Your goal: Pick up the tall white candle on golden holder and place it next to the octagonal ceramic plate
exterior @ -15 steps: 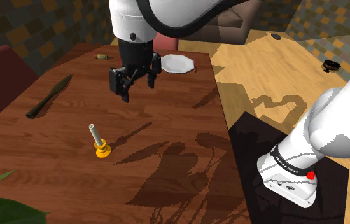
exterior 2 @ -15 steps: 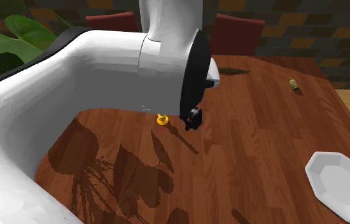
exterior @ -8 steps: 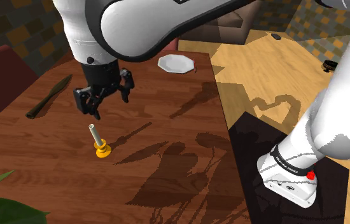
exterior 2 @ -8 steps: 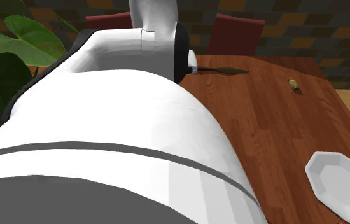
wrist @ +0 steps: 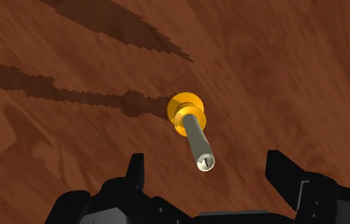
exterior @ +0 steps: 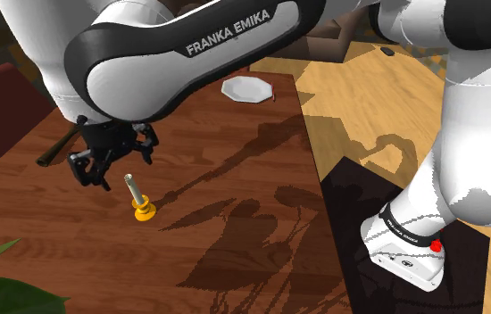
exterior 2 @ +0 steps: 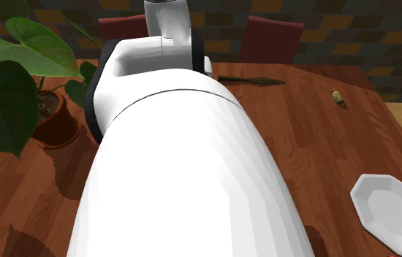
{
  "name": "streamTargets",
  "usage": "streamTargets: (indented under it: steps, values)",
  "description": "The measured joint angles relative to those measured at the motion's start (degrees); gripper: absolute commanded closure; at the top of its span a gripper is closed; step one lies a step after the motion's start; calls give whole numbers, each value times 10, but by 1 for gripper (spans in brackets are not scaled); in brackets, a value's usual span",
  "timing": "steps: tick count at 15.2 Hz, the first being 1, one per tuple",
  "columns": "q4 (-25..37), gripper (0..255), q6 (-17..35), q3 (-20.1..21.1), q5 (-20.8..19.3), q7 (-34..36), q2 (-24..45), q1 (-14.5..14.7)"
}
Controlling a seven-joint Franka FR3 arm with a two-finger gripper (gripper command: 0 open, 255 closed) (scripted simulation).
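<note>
Fingers (wrist: pixel 135 172) of the black gripper (exterior: pixel 114 169) stand wide apart and hold nothing. In the wrist view the gripper (wrist: pixel 209 172) looks almost straight down on the candle (wrist: pixel 198 143). Its wick tip shows in the gap between the two fingers, and neither touches it.

The candle (exterior: pixel 132 190) is a slim pale stick in a small golden holder (exterior: pixel 144 212) on the brown wooden counter (exterior: pixel 235 178). Its long axis runs close to vertical, with the base in the holder and the wick end pointing up at the hand. In the shoulder view the gripper hangs just above the candle's top and slightly to its left.

The white octagonal plate (exterior: pixel 246 89) lies flat, well apart from the candle toward the counter's far edge. It also shows in the second exterior view (exterior 2: pixel 389 212), where the arm's white bulk hides the candle. A potted plant (exterior 2: pixel 17 80) stands on the counter.
</note>
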Motion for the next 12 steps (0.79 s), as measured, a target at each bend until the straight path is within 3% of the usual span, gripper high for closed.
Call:
streamTargets:
  steps: [11, 12]
  values:
    - [-16, 0, 32, -6, -12, 8, 18, 4]
    - [-16, 255, 32, -6, -12, 8, 18, 4]
